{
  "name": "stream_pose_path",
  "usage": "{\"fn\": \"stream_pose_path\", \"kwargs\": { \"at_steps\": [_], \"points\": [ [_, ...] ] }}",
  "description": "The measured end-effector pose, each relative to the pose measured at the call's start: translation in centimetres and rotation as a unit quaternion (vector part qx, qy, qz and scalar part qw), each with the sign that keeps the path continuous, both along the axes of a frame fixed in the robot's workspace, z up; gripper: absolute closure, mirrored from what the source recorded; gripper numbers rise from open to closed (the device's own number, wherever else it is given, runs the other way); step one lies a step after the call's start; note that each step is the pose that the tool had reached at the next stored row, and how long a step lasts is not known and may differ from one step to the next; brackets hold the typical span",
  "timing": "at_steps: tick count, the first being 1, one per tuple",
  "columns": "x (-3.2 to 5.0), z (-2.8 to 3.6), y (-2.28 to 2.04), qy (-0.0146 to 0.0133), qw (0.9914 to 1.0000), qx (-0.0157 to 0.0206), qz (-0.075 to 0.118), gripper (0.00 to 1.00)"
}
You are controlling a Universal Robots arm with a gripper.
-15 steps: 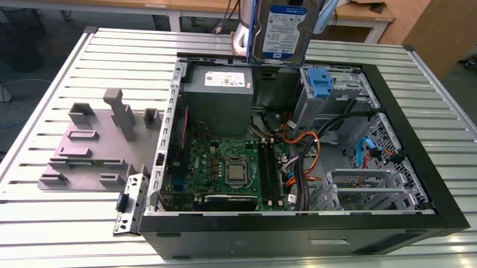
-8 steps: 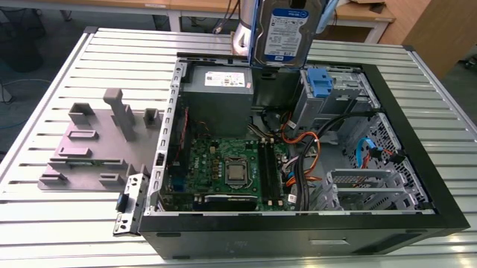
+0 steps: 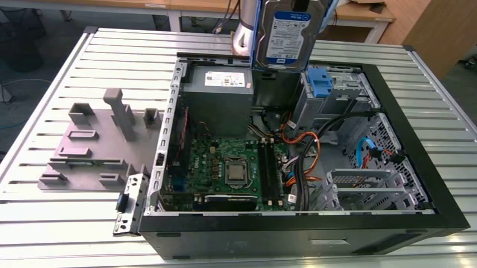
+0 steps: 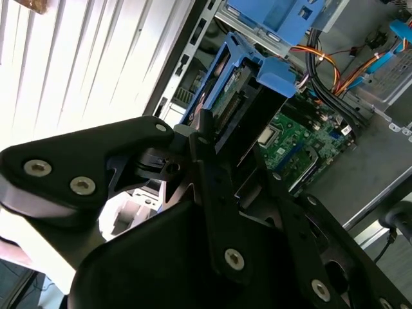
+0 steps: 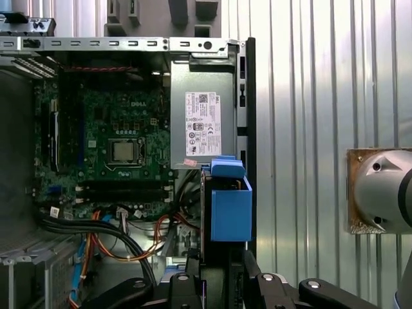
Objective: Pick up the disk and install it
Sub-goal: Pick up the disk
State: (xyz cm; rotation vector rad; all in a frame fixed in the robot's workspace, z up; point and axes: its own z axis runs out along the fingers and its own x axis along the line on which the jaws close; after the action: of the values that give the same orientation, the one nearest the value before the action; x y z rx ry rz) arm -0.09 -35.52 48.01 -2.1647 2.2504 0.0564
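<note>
We see the gripper (image 5: 222,269) closed on the disk (image 3: 287,33), with its black fingers (image 4: 215,199) clamped against the drive from either side in both wrist views. The disk stands out past the fingertips, edge-on to the first wrist camera, and one blue side rail (image 5: 230,209) is turned toward us. In the exterior view the disk hangs upright in the air with its white-and-blue label outward; we cannot make out the fingers themselves there.

Beneath the fingers and their load lies the open computer case (image 3: 298,234), resting on its side on the slatted metal table (image 3: 52,223); the disk is held above it, not yet seated in any bay. Just beyond the far end of the disk, past the fingertips, sits the grey power supply (image 5: 203,122) with its white sticker. To one side of the fingers spreads the green motherboard (image 5: 77,129), with the processor socket (image 5: 126,150) near its middle. Nearer the fingers, black and orange cables (image 5: 129,248) loop across the floor of the case.

In the exterior view the blue latch piece (image 3: 319,84) stands upright inside the case, just under the held disk and a little toward the exterior view's right. A grey moulded holder (image 3: 89,145) lies on the table outside the case, well apart from the fingers, on the exterior view's left. A round grey arm joint (image 5: 380,190) shows to the other side of the fingers, over the bare slats.
</note>
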Motion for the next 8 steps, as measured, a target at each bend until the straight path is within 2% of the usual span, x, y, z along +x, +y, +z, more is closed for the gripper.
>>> {"fn": "stream_pose_path", "kwargs": {
  "at_steps": [8],
  "points": [
    [0.41,-0.24,-0.66,0.0,1.0,0.0,0.0,0.65]
  ]
}}
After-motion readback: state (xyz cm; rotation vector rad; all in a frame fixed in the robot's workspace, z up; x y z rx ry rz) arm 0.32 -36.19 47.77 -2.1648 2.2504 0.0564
